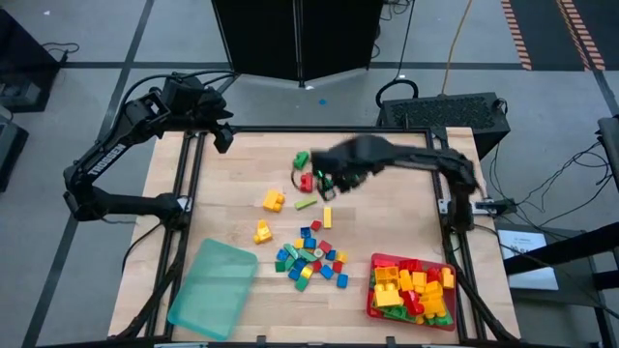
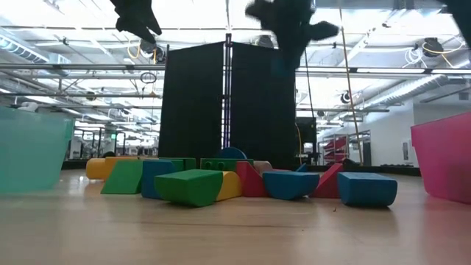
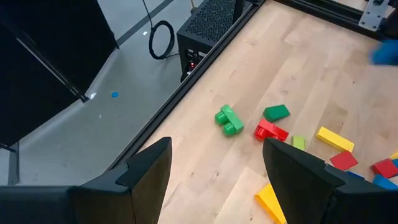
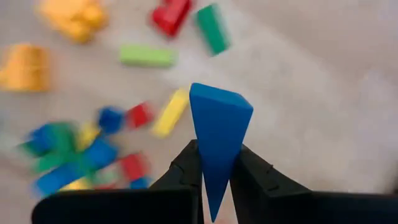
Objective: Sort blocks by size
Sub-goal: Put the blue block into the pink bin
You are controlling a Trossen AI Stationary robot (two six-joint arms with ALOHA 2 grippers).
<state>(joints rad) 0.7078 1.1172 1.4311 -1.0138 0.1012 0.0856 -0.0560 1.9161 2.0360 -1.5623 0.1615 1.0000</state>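
Note:
A loose heap of small red, yellow, green and blue blocks lies at the table's middle. More blocks are scattered beyond it: a green one, a red one and yellow ones. My right gripper hangs above these far blocks, shut on a blue wedge-shaped block. My left gripper waits open over the table's far left corner with nothing between its fingers. My right gripper pinches the blue wedge block between its two fingers, on the two flat faces near its narrow end. The fingers point down from above. The block is lifted clear of the table, and its wide end sticks out past the fingertips.
A red tray filled with yellow, red and green blocks stands at the near right corner. A translucent teal tray lies at the near left. Black frame rails run along the table's edges.

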